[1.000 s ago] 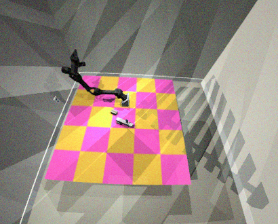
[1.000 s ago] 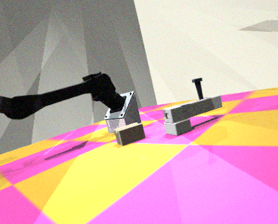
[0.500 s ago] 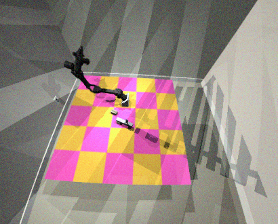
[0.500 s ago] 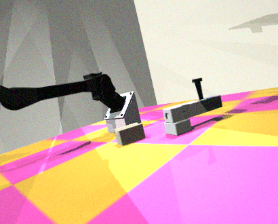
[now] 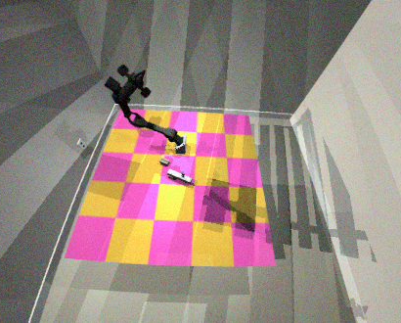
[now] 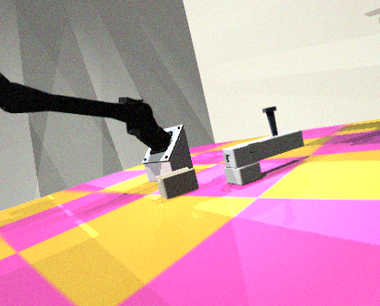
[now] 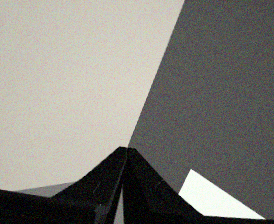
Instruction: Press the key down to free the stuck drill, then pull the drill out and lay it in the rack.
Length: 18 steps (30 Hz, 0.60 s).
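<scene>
A long grey-white bar (image 5: 175, 174) (image 6: 264, 150) rests on a small block, with a black T-shaped key (image 5: 183, 174) (image 6: 270, 121) standing up from its top. The drill cannot be made out clearly; a thin dark tip shows at the bar's far right end in the top view. My gripper (image 5: 180, 144) (image 6: 160, 146) (image 7: 125, 155) is shut and empty, its fingertips together in the wrist view. It is raised in the air, far from the tilted white-rimmed plate on a sloped block (image 5: 181, 151) (image 6: 185, 153) and from the bar; it touches nothing. Which piece is the rack is unclear.
A small grey-brown block (image 5: 164, 161) (image 6: 180, 184) lies close in front of the sloped block, between it and the near end of the bar. The pieces stand on a pink and yellow checkered surface (image 5: 173, 240) (image 6: 310, 236). Pale walls rise around it.
</scene>
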Tool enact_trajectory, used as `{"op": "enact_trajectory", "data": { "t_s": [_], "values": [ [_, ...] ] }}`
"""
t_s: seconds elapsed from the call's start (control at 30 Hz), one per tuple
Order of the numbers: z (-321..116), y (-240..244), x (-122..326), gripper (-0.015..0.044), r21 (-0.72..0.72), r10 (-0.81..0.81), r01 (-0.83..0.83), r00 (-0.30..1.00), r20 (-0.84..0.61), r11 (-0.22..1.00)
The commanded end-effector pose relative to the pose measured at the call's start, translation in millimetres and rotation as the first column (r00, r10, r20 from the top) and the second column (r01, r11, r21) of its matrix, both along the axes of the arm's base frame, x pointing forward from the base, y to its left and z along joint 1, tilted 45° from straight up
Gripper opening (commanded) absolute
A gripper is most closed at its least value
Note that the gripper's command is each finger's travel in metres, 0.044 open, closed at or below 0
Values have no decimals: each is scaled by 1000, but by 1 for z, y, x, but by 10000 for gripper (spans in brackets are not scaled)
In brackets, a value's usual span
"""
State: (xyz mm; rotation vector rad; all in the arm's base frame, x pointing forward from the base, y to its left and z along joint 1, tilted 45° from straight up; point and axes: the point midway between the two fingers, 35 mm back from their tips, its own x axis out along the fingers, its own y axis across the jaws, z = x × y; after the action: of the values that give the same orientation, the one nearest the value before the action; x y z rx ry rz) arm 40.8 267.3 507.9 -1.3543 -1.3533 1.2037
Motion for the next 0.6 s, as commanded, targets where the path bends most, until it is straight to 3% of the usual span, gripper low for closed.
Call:
{"op": "enact_trajectory", "data": {
  "t_s": [0.0, 0.3, 0.57],
  "values": [
    [-50, 33, 48, 0, -193, -212, 160, 933, -290, 968],
    [-132, 49, 130, 0, -471, -605, 382, 559, -567, 795],
    [-211, 37, 191, 0, -702, -805, 464, 40, -592, 540]
  ]
}}
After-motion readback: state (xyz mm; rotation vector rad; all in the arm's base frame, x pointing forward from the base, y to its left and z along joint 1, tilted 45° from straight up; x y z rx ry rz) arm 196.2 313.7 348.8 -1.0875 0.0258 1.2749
